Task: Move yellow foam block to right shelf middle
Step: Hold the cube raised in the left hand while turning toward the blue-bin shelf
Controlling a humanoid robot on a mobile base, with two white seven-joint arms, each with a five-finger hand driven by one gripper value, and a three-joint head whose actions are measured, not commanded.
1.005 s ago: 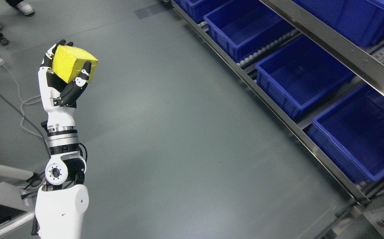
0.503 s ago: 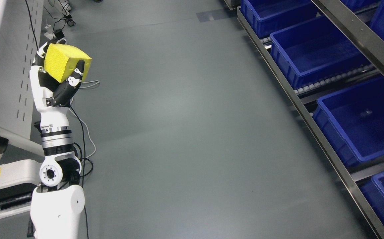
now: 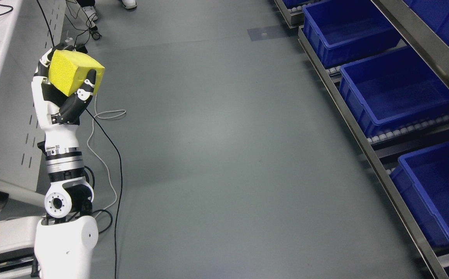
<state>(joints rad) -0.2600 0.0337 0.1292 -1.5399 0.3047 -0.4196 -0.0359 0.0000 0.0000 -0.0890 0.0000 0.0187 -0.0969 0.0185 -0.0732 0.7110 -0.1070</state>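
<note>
A broad stretch of bare grey floor point(image 3: 224, 155) lies open down the middle, edged on the right by the steel shelf rail point(image 3: 364, 143) with its blue bins point(image 3: 395, 93) and on the left by a white perforated panel point(image 3: 11, 108) (cables point(image 3: 104, 128) trail along its foot). At the left, the left hand point(image 3: 59, 93) is raised upright, well apart from the shelf. Its fingers point(image 3: 87, 87) are clamped round the yellow foam block point(image 3: 71, 73), which sits at the top of the palm.
</note>
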